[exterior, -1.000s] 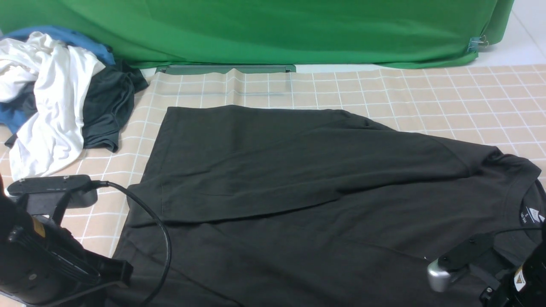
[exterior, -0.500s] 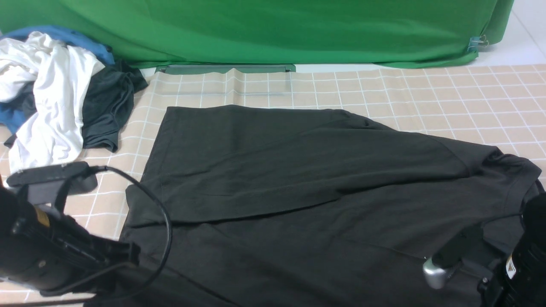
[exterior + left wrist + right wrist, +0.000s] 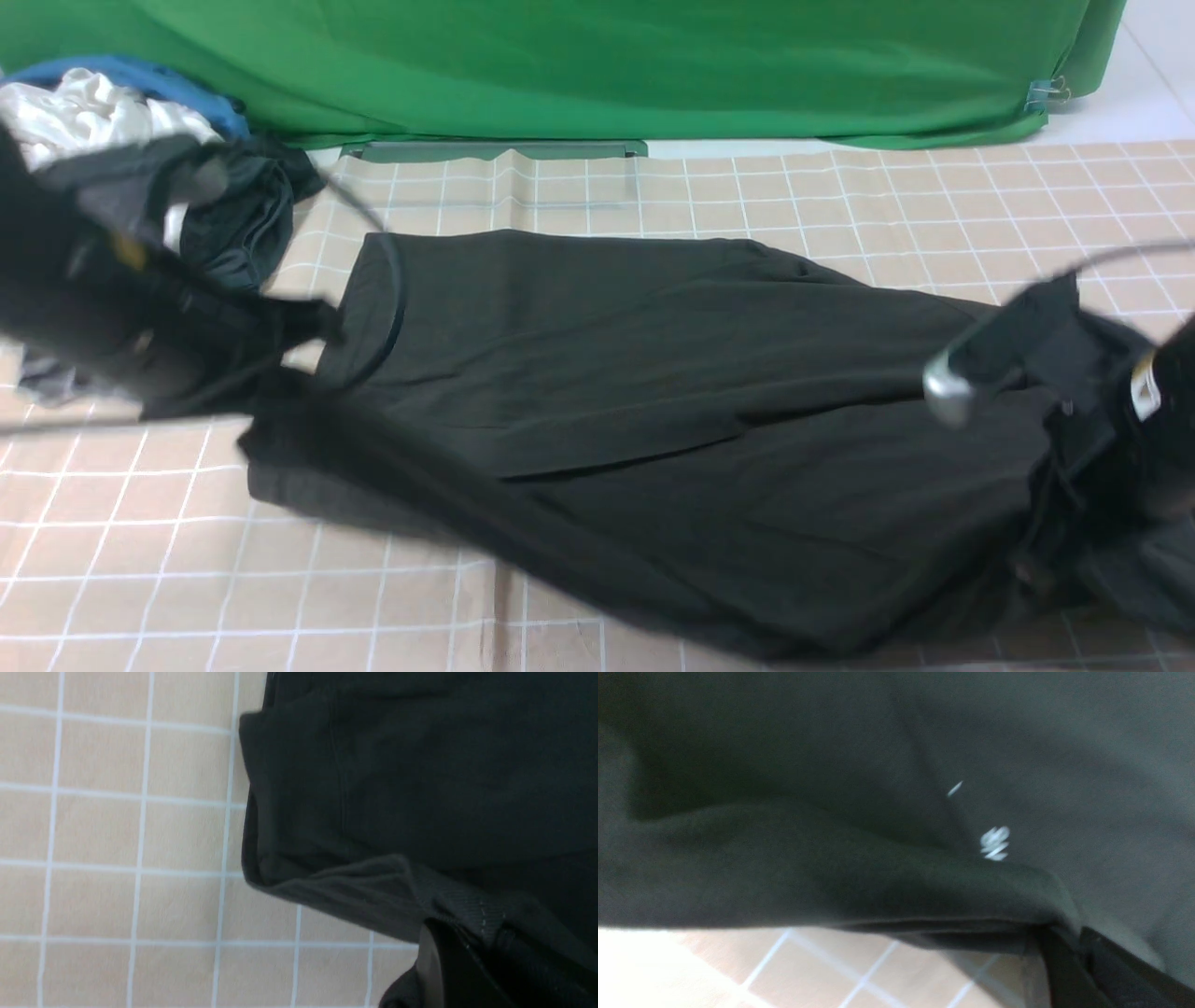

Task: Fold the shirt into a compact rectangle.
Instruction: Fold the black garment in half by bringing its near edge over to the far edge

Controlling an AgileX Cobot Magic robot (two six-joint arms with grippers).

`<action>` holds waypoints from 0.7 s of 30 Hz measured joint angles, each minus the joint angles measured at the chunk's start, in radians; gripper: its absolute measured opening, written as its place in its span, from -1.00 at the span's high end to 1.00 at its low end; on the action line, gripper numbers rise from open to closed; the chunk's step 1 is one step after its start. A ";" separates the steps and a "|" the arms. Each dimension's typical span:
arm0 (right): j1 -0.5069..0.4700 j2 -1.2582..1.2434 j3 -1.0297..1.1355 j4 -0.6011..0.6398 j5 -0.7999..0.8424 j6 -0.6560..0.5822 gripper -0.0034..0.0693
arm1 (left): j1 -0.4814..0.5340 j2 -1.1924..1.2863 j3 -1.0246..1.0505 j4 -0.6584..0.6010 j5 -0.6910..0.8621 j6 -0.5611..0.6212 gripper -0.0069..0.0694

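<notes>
Both our hands are pinching cloth: the left hand (image 3: 472, 942) clamps the hem of the black shirt (image 3: 653, 392), the right hand (image 3: 1073, 942) its edge near the white print (image 3: 994, 842). The shirt sprawls across the checked tabletop (image 3: 840, 196).

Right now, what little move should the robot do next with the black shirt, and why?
Probably carry the pinched edge forward, over the flat far part of the shirt, and lay it down. The left fingers and right fingers are each shut on its near edge, held up off the checked cloth, so a fold looks half made.
</notes>
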 joint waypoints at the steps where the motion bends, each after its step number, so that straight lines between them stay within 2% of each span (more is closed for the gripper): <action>1: -0.003 0.004 -0.009 -0.005 0.000 0.001 0.74 | 0.000 0.017 -0.019 0.001 -0.001 -0.001 0.73; 7: -0.120 0.095 -0.157 -0.024 -0.018 -0.001 0.74 | 0.015 0.190 -0.209 0.018 -0.003 -0.016 0.73; 11: -0.192 0.199 -0.270 -0.028 -0.021 -0.002 0.74 | 0.066 0.291 -0.312 0.000 -0.007 -0.017 0.73; 21: -0.218 0.509 -0.556 -0.026 -0.057 -0.006 0.74 | 0.127 0.574 -0.571 -0.061 -0.018 -0.021 0.73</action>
